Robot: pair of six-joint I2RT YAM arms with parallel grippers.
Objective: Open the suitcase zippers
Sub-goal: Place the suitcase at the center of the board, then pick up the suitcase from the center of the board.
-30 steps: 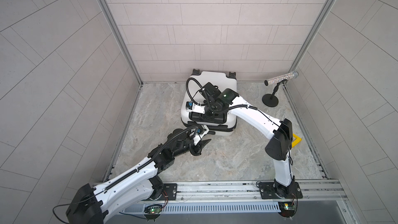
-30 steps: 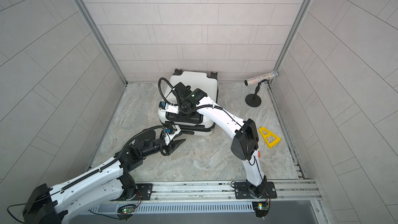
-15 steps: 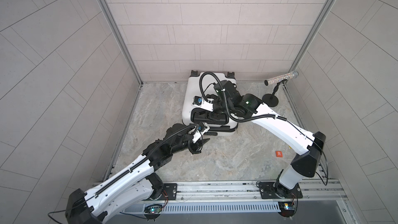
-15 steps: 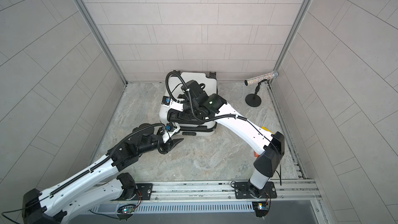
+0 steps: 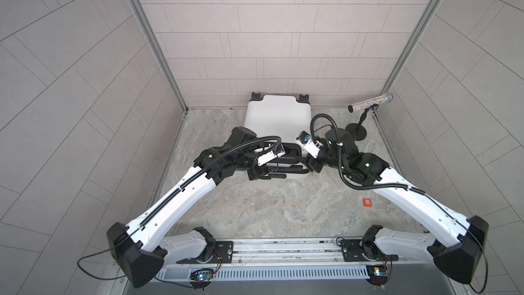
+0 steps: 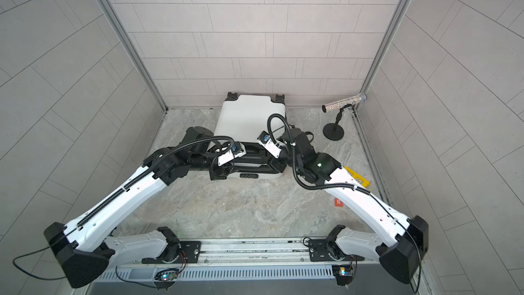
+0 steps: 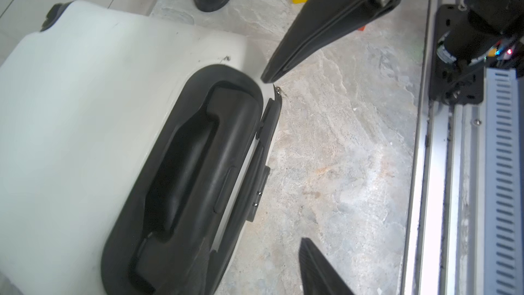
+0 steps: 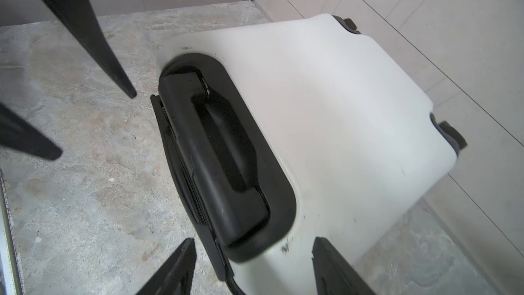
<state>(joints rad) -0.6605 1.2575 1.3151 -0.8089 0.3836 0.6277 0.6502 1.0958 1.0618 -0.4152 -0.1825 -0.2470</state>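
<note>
The white suitcase (image 5: 276,117) (image 6: 246,117) lies flat against the back wall, its black handle facing the front. In the left wrist view the black zipper band (image 7: 268,126) runs beside the handle recess, and a small metal pull (image 7: 279,89) sits at the case's (image 7: 85,95) front right corner. My right gripper (image 5: 307,166) (image 8: 253,240) is open and straddles that corner, one fingertip almost on the pull. My left gripper (image 5: 262,174) (image 8: 95,124) is open and empty by the front left corner, over the floor. The zipper band (image 8: 209,251) passes between the right fingers.
A glittery tube on a black stand (image 5: 370,102) is at the back right. An orange tag (image 5: 367,202) lies on the stone floor, and a yellow triangular piece (image 6: 355,175) sits under the right arm. The tiled walls close in at the back and on both sides. The arms' base rail (image 5: 283,248) runs along the front.
My right gripper left the handle area, swung to the case's front right corner and opened. My left gripper came up from the floor to the front left corner and spread wider.
</note>
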